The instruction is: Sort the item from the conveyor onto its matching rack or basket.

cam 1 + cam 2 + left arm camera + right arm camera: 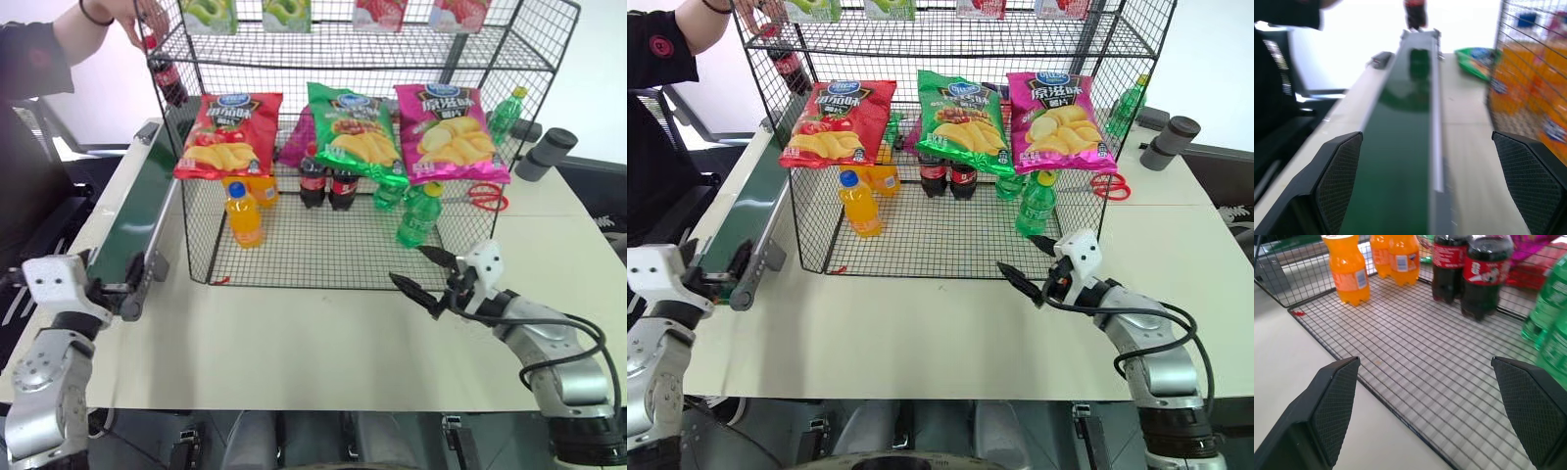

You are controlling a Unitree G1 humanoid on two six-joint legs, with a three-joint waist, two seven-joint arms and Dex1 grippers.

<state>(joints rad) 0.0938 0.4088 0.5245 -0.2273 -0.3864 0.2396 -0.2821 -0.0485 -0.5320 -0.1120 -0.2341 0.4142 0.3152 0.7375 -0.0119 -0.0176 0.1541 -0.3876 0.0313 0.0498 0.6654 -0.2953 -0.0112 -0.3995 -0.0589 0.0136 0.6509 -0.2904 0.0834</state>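
Note:
A person's hand holds the item, a small cola bottle with a red cap and red label, tilted over the far end of the conveyor. The conveyor is a dark green belt in a pale grey frame along the table's left side. My left gripper is open at the belt's near end, looking along the belt toward the bottle. My right gripper is open and empty in front of the black wire rack, near its mesh floor.
On the rack floor stand orange bottles, two cola bottles and green bottles. Chip bags hang on the rack's front. Red scissors and a grey cylinder lie on the table at right.

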